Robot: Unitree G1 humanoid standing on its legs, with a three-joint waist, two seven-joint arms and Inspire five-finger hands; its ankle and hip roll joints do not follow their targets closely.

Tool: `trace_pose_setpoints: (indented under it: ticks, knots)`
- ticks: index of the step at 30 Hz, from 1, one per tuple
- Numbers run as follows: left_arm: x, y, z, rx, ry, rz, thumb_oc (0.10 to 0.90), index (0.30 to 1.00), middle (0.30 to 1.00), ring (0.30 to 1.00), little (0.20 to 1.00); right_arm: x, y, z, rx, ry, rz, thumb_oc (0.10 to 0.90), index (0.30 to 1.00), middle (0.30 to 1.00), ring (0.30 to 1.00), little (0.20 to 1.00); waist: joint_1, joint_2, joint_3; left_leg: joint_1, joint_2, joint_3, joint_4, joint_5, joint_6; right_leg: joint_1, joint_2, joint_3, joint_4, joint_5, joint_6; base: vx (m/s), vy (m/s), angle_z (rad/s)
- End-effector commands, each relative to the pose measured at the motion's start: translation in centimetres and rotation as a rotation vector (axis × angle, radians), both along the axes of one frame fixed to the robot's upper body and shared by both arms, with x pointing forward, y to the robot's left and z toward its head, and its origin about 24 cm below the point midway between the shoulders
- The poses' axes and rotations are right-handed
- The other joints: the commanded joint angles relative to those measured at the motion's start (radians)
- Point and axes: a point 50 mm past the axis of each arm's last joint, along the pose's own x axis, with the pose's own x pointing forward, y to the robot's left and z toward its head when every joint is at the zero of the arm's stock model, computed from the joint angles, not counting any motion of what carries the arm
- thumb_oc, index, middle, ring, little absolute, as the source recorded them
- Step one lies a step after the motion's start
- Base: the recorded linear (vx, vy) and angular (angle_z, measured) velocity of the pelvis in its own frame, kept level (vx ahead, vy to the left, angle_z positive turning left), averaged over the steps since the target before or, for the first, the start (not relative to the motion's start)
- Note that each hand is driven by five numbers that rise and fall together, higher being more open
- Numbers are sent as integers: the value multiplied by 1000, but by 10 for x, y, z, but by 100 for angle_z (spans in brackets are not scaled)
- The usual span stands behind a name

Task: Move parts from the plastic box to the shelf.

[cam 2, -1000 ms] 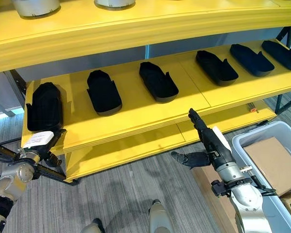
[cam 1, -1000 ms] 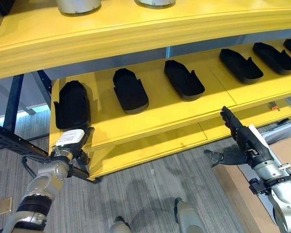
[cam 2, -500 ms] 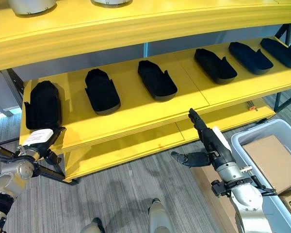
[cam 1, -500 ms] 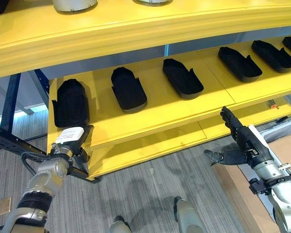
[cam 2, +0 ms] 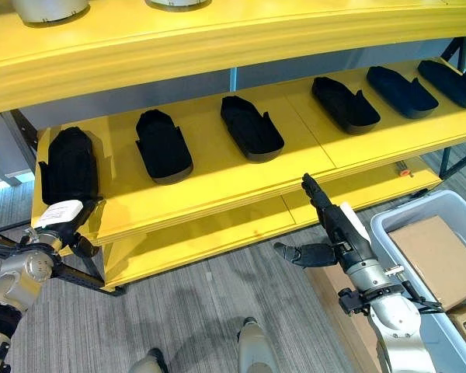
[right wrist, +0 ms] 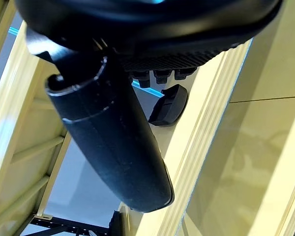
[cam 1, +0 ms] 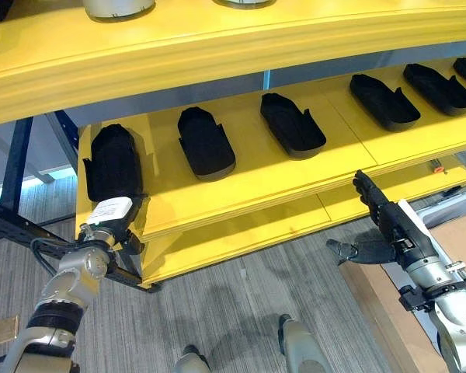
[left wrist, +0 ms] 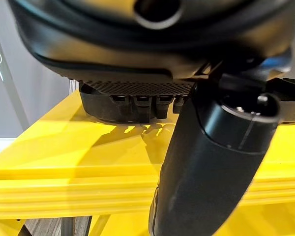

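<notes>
A yellow shelf (cam 1: 241, 183) is seen ahead, and a row of black parts is laid along its middle level. The leftmost part (cam 1: 113, 163) rests at the shelf's left end, near the front edge. A second part (cam 1: 206, 144) lies to its right, a third part (cam 1: 293, 126) next, then a fourth part, a fifth part and a sixth part toward the right end. All are set apart from one another. On the upper level, two pale round containers (cam 1: 118, 8) are partly seen at the top edge.

The left hand (cam 1: 113, 221) is held at the shelf's left front corner, just below and in front of the leftmost part. In the left wrist view the near end of that part (left wrist: 132, 101) is seen sitting on the yellow board just past the hand, with the thumb (left wrist: 206, 167) standing out in front of the shelf edge. Whether the fingers are touching the part cannot be told, but they are fully spread.

The right hand (cam 2: 338, 229) is held in front of the shelf's lower front edge, over the grey floor (cam 1: 241, 311). Its fingers (cam 2: 314, 194) are kept straight and its thumb (cam 2: 295, 252) is spread out to the side; nothing is held in it.

At the lower right a grey plastic box (cam 2: 408, 219) is seen, with a brown cardboard piece (cam 2: 435, 260) lying in it.
</notes>
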Motion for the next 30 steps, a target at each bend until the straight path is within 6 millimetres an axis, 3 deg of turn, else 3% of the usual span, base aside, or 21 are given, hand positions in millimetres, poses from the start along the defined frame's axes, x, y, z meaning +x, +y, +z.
trace_pose_setpoints:
  ticks: [1,30]
  knots:
    - [16,19,68,117,-215,17,900,1000,1000,1000,1000,-1,5,49,-39,-254,54,900,1000,1000,1000,1000,-14,-17,-75,-87,19,-74,40,47,24,110,-73,-19,-96,22,21,0,0,0]
    - [17,21,73,126,-249,25,900,1000,1000,1000,1000,-2,4,48,-44,-247,59,900,1000,1000,1000,1000,-17,-21,-80,-82,19,-69,37,47,26,111,-74,-14,-103,27,23,0,0,0]
